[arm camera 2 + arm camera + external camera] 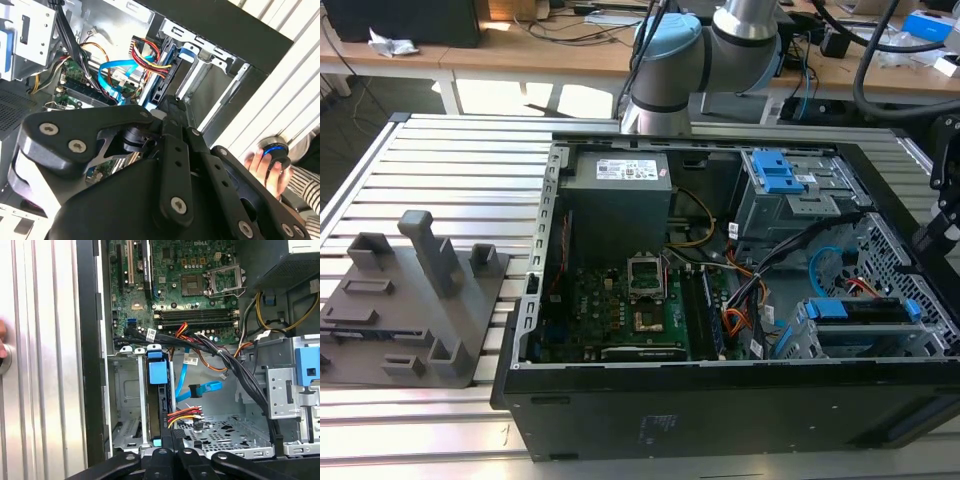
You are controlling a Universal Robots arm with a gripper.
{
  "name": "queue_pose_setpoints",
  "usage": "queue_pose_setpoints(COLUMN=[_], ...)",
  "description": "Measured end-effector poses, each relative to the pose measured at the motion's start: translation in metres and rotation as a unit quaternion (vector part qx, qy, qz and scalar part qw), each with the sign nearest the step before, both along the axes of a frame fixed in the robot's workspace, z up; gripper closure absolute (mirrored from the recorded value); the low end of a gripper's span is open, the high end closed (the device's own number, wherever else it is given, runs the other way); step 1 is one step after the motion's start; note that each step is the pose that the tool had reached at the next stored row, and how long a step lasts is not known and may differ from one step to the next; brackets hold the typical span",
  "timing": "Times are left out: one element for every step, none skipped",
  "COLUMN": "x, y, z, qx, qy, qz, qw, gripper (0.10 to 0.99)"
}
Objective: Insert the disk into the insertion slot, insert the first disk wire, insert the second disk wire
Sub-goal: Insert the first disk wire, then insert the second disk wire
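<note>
Hand (172, 441) near disk (158, 390) seated upright in insertion slot (126, 392).

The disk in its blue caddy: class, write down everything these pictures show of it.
The dark, flat disk, framed by a bright blue plastic caddy, stands on edge inside the grey sheet-metal drive cage. A red, yellow and black wire bundle reaches its exposed edge; whether it is plugged in cannot be told.
</note>
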State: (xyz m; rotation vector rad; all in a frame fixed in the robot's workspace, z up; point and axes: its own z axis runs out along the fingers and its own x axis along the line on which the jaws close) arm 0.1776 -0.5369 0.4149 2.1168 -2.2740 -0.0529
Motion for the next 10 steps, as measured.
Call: queue_pose_setpoints(x=[0.0, 0.0, 0.0, 0.0, 0.0, 0.0, 0.0, 0.0, 0.0, 0.0], y=[0.0, 0.0, 0.0, 0.0, 0.0, 0.0, 0.0, 0.0, 0.0, 0.0], z=[0.0, 0.0002, 0.0003, 0.0003, 0.0004, 0.0004, 0.0005, 0.0005, 0.0006, 0.0007], qx=[0.0, 0.0, 0.0, 0.0, 0.0, 0.0, 0.0, 0.0, 0.0, 0.0], qy=[0.0, 0.0, 0.0, 0.0, 0.0, 0.0, 0.0, 0.0, 0.0, 0.0], qz=[0.0, 0.0, 0.0, 0.0, 0.0, 0.0, 0.0, 0.0, 0.0, 0.0], qw=[1.0, 1.0, 1.0, 1.0, 1.0, 1.0, 1.0, 1.0, 1.0, 1.0], gripper=[0.98, 0.98, 0.98, 0.98, 0.98, 0.98, 0.98, 0.98, 0.98, 0.98])
